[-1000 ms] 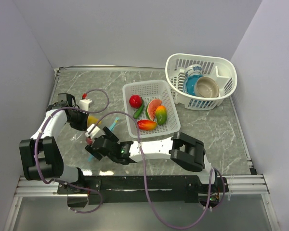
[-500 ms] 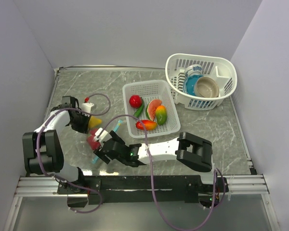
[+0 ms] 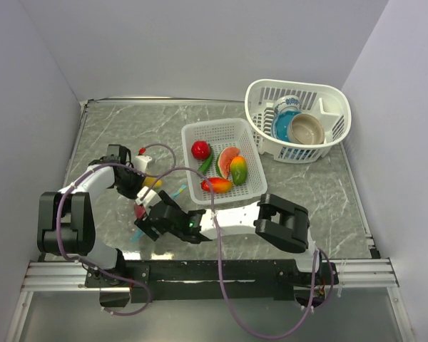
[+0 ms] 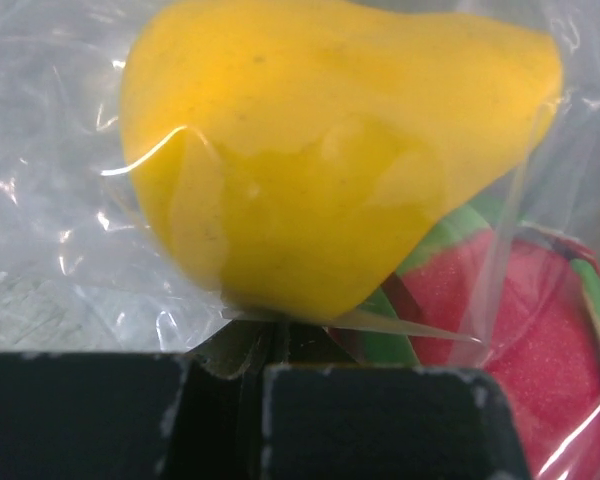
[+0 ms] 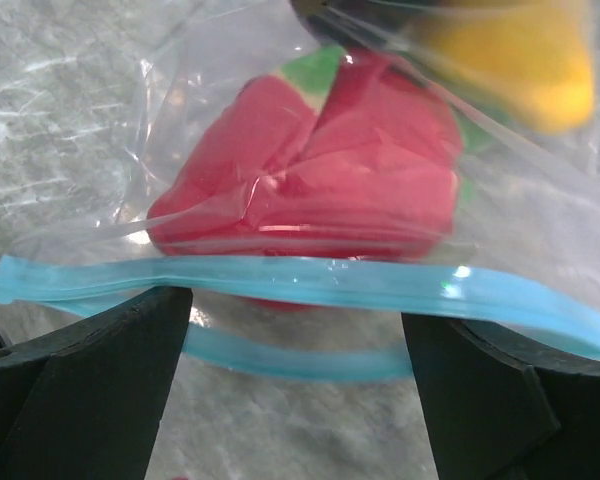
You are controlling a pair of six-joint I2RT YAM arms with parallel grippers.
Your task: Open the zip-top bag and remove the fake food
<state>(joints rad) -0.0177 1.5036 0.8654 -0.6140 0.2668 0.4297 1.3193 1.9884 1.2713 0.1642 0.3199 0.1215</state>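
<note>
Jaws of the left gripper (image 4: 264, 378) pinch the zip-top bag (image 4: 65, 240); the right gripper (image 5: 295, 345) gapes at its teal strip (image 5: 310, 283). Overhead, arms (image 3: 232, 221) mostly hide the fake food (image 5: 310, 180).

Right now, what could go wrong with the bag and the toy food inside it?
1. The left hand pinches only a thin fold of the zip-top bag just under the yellow toy fruit. The slippery plastic might slide out if it pulls.
2. The right hand is open on either side of the blue zip strip. If it closes there, it might pinch both sides together, so the mouth would not open.
</note>
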